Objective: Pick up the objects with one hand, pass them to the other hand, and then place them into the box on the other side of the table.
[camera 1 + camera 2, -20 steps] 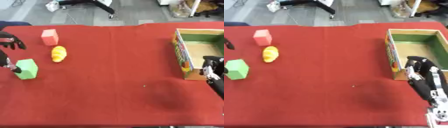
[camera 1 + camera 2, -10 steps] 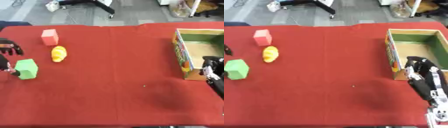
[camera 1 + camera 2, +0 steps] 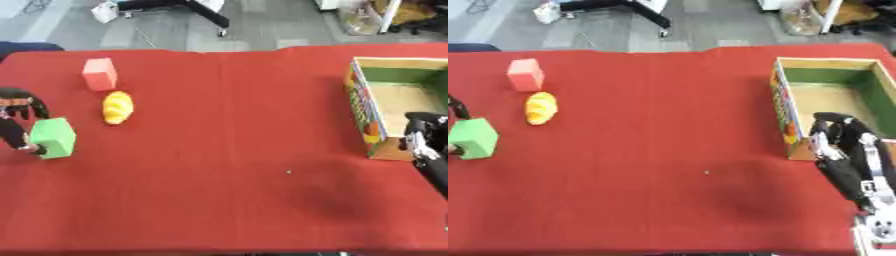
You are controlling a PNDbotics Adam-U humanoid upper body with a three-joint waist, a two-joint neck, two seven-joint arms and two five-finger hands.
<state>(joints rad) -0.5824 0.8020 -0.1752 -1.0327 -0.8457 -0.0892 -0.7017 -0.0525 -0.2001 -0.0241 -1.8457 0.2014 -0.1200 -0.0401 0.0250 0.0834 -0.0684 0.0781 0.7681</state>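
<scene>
we find a red table (image 3: pixel 227 150) with three items grouped at its left side and a box at its right side. the green block (image 3: pixel 53 137) sits nearest the left edge. the left hand (image 3: pixel 17 120) is at that block: dark fingers arch above and behind its upper left corner, and a lower finger or thumb reaches to its left face near the bottom. we read the fingers as curled about the block, which rests on the cloth and is not raised. just up and to the right lies a yellow oblong object (image 3: pixel 117 106), apart from the block. beyond it stands a pink block (image 3: pixel 99 73), near the yellow one but not touching.

the open box (image 3: pixel 833 100), green inside with a tan floor and a printed outer wall, stands at the right edge. the right hand (image 3: pixel 846 150) shows at the box's near corner, fingers pointing up and relaxed, slightly bent, holding nothing. the middle of the table carries a small pale speck (image 3: pixel 289 172).
</scene>
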